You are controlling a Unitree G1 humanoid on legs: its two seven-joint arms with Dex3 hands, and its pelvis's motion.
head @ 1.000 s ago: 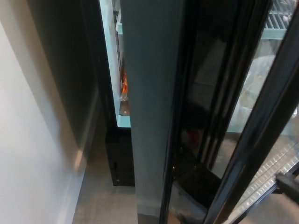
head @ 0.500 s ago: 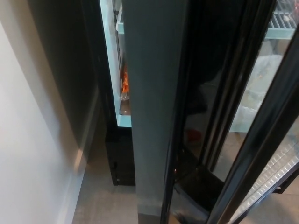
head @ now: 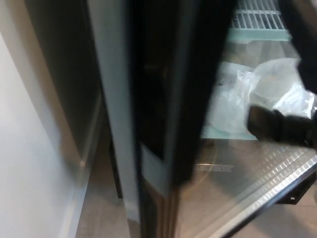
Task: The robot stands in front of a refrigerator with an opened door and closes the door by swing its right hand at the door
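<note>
The refrigerator door [head: 168, 99] is a tall dark frame with a glass pane, blurred with motion, standing in the middle of the head view. Its grey edge [head: 111, 109] lies close to the cabinet's left side. My right hand [head: 277, 125] comes in from the right as a black blurred shape in front of the glass at mid height. Blur hides whether it touches the pane. My left hand is out of the picture.
Through the glass I see a pale wire shelf [head: 257, 20] and crumpled clear plastic bags [head: 267, 89] inside the fridge. A white wall [head: 29, 148] runs close along the left, with a narrow strip of grey floor [head: 96, 213] beside it.
The door has swung left, covering the lit gap at the cabinet's left. My right hand, barely visible low right before, has risen into view against the glass.
</note>
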